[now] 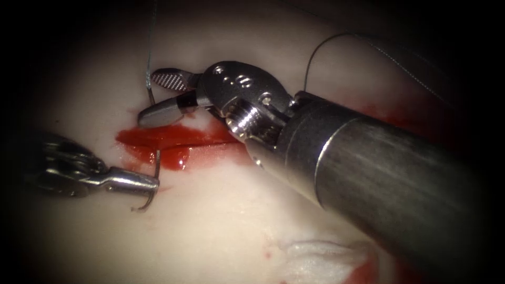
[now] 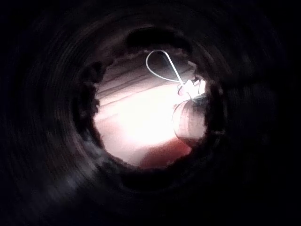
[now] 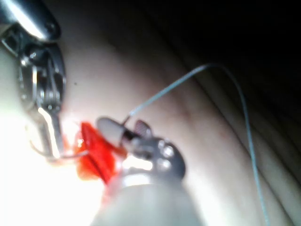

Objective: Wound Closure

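The red cut [image 1: 173, 142] runs across the pale tissue [image 1: 221, 221]. My left tool [image 1: 154, 184] comes in from the lower left, shut on the curved needle [image 1: 156, 163] near its pointed end. The tip hooks free below the jaws; the rest rises into the cut's near edge. A thin dark piece [image 1: 150, 96], the needle's tail or thread, stands out of the tissue beyond the cut. My right tool [image 1: 148, 100] is open, its tips beside that piece and holding nothing. Thread [image 1: 149, 42] runs up from there. In the right wrist view the right tool [image 3: 120, 128] is beside the cut [image 3: 94, 153], the left tool [image 3: 52, 141] on the needle [image 3: 70, 154].
A thread loop [image 1: 315, 52] arcs behind the right tool's shaft [image 1: 379, 173]; the same loop [image 2: 162, 66] appears in the left wrist view. White gauze [image 1: 321, 257] lies on the tissue at the near edge. Red fluid [image 1: 176, 158] pools in and below the cut.
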Robot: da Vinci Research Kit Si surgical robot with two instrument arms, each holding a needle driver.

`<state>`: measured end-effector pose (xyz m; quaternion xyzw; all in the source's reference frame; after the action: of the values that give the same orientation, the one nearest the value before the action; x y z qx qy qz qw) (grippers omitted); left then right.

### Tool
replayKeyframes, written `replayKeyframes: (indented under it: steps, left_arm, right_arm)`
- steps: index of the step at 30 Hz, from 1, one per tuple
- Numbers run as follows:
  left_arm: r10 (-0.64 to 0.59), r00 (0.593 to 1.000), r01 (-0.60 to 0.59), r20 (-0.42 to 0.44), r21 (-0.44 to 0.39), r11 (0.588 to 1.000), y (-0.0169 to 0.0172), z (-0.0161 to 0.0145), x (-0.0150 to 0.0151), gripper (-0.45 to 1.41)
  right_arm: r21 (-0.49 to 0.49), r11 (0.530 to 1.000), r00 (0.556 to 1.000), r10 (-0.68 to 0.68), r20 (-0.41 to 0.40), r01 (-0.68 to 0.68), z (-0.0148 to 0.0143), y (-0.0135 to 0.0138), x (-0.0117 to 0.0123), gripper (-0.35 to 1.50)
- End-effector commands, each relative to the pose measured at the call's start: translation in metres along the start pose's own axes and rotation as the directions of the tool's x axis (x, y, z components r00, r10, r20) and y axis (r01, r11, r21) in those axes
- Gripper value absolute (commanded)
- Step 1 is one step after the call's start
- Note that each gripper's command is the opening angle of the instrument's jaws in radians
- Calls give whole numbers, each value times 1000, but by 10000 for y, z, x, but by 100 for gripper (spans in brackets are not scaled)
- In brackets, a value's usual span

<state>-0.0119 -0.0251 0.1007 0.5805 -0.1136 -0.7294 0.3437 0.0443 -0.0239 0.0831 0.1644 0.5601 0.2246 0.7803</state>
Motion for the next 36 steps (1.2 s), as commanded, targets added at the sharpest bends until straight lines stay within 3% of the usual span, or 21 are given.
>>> replayKeyframes:
  steps: [1,5,7,10,14,22,24,25,27,28,29,34,36]
  left_arm:
    - [-64,997,63,-35,-23,998,-8,3,1,-45]
    - [-159,984,153,-83,-70,986,-3,4,11,-45]
    - [-267,957,258,-118,-84,962,-1,3,15,-45]
    - [-320,926,311,-199,-72,948,-4,-2,23,-45]
    - [-372,887,371,-274,-58,927,-10,-18,40,-45]
    - [-386,862,377,-329,-95,921,-5,-20,60,-45]
    - [-381,859,367,-343,-107,924,-7,-23,61,-45]
    - [-352,868,342,-351,-92,935,-13,-29,62,-45]
    - [-314,878,310,-361,-72,948,-20,-36,63,-45]
    - [-284,887,285,-363,-53,957,-24,-40,64,-45]
    - [-214,904,220,-370,-29,975,-28,-44,64,-45]
    - [-43,952,46,-304,4,999,-30,-43,58,-45]
    - [172,948,-182,-267,-13,983,-28,-41,52,-45]
  right_arm:
    - [-1,1000,1000,-10,-6,10,2,10,14,146]
    - [-1,1000,1000,-12,-7,12,1,10,16,146]
    - [-3,1000,1000,-23,-8,23,0,10,17,145]
    - [-1,1000,999,-30,-9,30,-3,9,20,139]
    - [1,1000,1000,-25,-10,25,-6,9,24,136]
    - [4,999,999,-44,-11,44,-7,5,28,126]
    - [5,998,998,-68,-11,68,-7,4,28,104]
    - [5,997,997,-81,-11,81,-6,2,27,79]
    - [3,993,993,-118,-10,119,-5,2,26,45]
    - [-4,988,988,-155,-10,155,-5,2,25,15]
    - [-10,978,978,-209,-8,209,-4,4,23,-35]
    - [27,967,968,-251,-9,252,3,8,17,-35]
    - [75,970,973,-232,-10,232,9,9,11,-35]
